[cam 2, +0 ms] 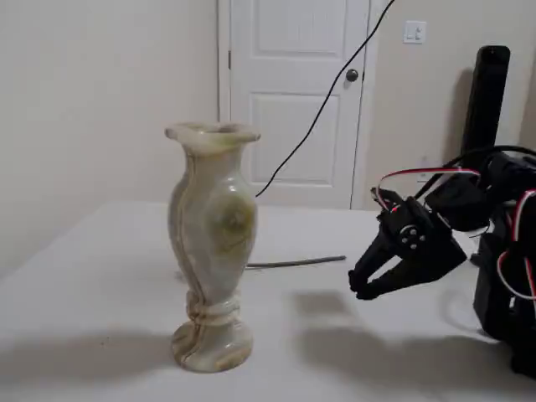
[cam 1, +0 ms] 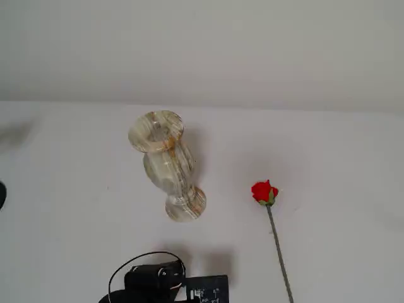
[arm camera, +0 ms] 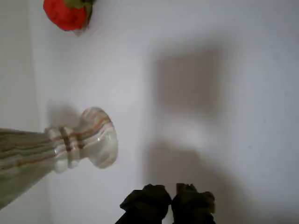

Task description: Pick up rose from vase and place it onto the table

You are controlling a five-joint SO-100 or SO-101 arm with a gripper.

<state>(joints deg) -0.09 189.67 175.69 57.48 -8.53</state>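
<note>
The rose (cam 1: 264,192) lies flat on the white table (cam 1: 76,208), its red bloom to the right of the vase (cam 1: 165,164) and its thin stem (cam 1: 279,249) running toward the near edge. The cream streaked vase stands upright with nothing in it. In the wrist view the bloom (arm camera: 67,14) sits at the top left, the vase foot (arm camera: 96,137) at the left, and my gripper (arm camera: 170,201) at the bottom, shut with nothing in it. From the side, the gripper (cam 2: 362,290) hovers low over the table, right of the vase (cam 2: 212,243). Behind the vase only the stem (cam 2: 297,263) shows.
My arm's dark body (cam 1: 158,281) is at the bottom edge of a fixed view. A black cable (cam 2: 318,109) hangs across the white door behind. A black upright object (cam 2: 487,100) stands at the back right.
</note>
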